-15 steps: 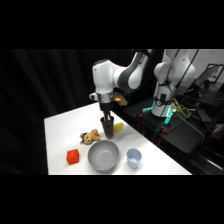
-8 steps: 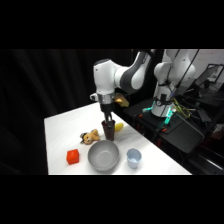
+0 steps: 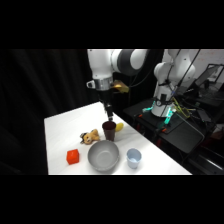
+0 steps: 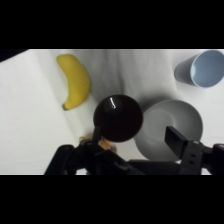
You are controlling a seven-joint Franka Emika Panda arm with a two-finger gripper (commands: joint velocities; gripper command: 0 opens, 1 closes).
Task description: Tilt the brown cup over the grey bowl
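A white table (image 3: 60,130) is set against a black backdrop (image 3: 45,80) that fills the left side. To the right, a dark bench (image 3: 175,132) is seen, lit by a teal glow (image 3: 167,115).

Side view looked down across the table (image 3: 65,130) from afar; wrist view faced straight down, close. Shared by the 2: brown cup (image 3: 109,130) (image 4: 118,118), grey bowl (image 3: 103,155) (image 4: 172,127) at 3 o'clock.

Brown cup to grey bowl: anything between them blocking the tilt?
Nothing visible. The brown cup stands right next to the grey bowl with no object between them. The banana lies on the cup's far side from the bowl; the pale cup sits beyond the bowl.
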